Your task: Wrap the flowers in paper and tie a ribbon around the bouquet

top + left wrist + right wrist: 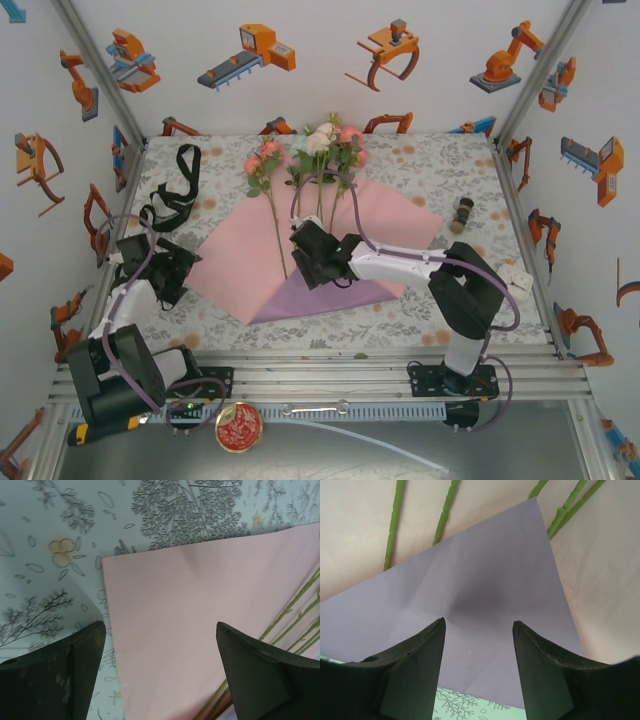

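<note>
Paper (235, 255), pink side up, 6 o'clock corner folded lilac; flowers (320, 142) upon it, heads toward 12 o'clock; ribbon (172, 203) at 10 o'clock. Left gripper (160, 625) and right gripper (479, 622): jaws apart, empty.

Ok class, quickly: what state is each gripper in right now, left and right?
Left gripper: open, holding nothing, over the pink edge of the paper.
Right gripper: open, holding nothing, above the paper's lilac side.

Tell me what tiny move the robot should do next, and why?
Probably the left gripper should dip and pinch the paper's left edge, then fold it over the flowers. Its open jaws hang above that edge, and the bottom corner is already folded.
</note>
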